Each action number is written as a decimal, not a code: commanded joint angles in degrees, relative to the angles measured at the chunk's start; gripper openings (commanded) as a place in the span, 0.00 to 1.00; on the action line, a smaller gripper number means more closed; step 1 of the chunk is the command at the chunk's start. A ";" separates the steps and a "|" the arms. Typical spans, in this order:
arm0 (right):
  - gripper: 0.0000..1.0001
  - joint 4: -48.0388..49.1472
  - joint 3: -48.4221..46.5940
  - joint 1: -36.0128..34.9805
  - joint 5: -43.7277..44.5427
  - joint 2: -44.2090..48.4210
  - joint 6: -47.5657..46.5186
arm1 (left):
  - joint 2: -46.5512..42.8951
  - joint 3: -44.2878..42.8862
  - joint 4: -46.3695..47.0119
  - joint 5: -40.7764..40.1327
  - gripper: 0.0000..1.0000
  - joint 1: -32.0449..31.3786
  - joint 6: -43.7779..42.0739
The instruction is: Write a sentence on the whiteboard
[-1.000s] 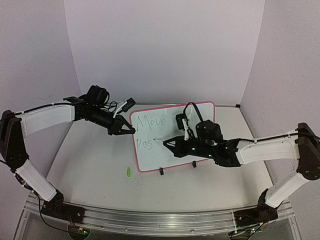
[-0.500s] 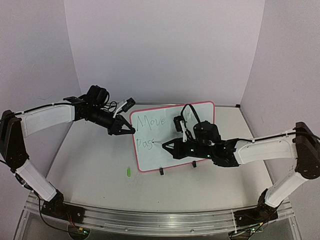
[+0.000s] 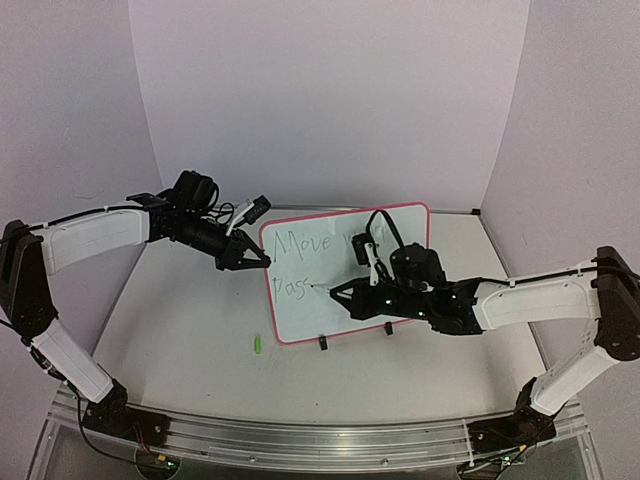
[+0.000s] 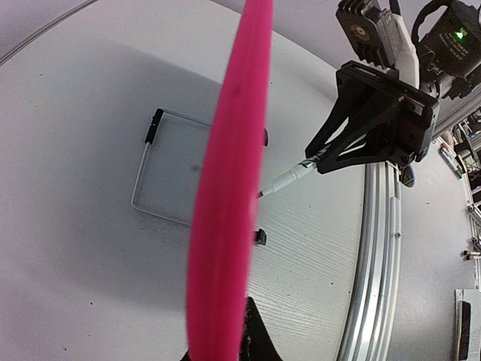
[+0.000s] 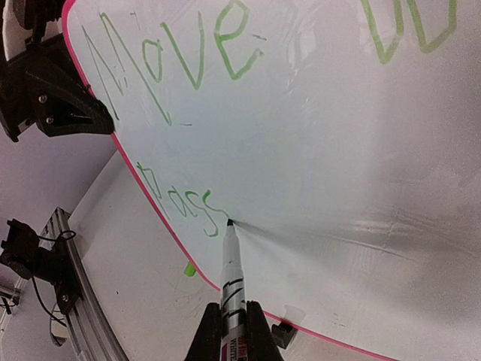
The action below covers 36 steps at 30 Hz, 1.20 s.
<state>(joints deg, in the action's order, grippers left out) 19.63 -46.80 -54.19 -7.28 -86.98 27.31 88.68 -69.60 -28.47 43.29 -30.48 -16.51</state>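
Nearest me, a small green piece (image 3: 256,344), likely the pen cap, lies on the table (image 3: 180,330) just off the board's lower left corner, out of the way. The right gripper (image 3: 338,290) is closed tight on the pen (image 5: 229,289), low on the barrel so the tip reaches out. The tip touches the board (image 3: 300,318) right after "Pass", which opens the second line of the sentence (image 5: 197,204). "Move" and more sit above it. The board stands tilted on its feet (image 3: 323,344) mid-table. At its left side, the left gripper (image 3: 258,260) is clamped on the board's left frame edge, I judge to brace it against the pen's push. The second line looks unfinished.
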 commanded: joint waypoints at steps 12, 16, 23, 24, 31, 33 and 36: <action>0.00 0.42 -3.40 0.45 -1.75 -2.60 -1.56 | 0.51 0.42 -0.57 -3.44 0.00 -0.37 -1.68; 0.00 0.43 -3.03 0.47 -3.60 -0.23 -2.55 | 0.45 0.42 -0.56 -3.47 0.00 -0.37 -1.75; 0.00 -2.27 -1.03 0.59 -0.96 6.15 -2.79 | 0.44 0.43 -0.59 -3.40 0.00 -0.34 -1.63; 0.00 -2.35 -0.84 0.81 -0.91 6.26 -2.79 | 0.44 0.43 -0.60 -3.36 0.00 -0.35 -1.64; 0.00 -2.34 -0.27 2.14 -1.16 5.21 -2.68 | 0.48 0.42 -0.80 -3.82 0.00 -0.41 -1.74; 0.00 -2.32 -0.54 2.25 -1.38 4.59 -2.81 | 0.54 0.43 -0.84 -3.83 0.00 -0.41 -1.83; 0.00 -2.29 -0.94 2.35 -1.20 3.73 -3.06 | 0.53 0.46 -0.91 -3.94 0.00 -0.43 -1.85</action>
<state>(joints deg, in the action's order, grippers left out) 16.84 -47.22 -52.06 -9.40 -81.94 25.29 88.68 -69.60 -28.47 43.33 -30.56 -16.56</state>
